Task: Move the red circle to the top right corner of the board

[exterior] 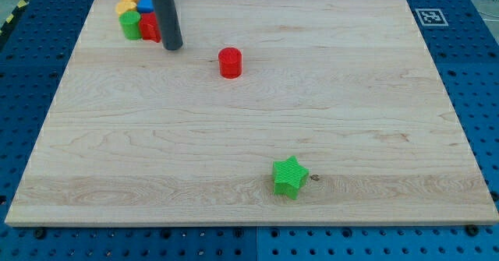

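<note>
my tip (pixel 172 47), a bare rod pinching nothing, stands to the view's left of the red circle (pixel 230 62); target corner lies far right.

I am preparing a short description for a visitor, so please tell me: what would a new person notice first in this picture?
First comes my tip, the end of a dark rod at the board's top left, beside a tight cluster of blocks in yellow, blue, green and red. Then the red circle alone, right of the tip, and the green star near the view's bottom.
</note>
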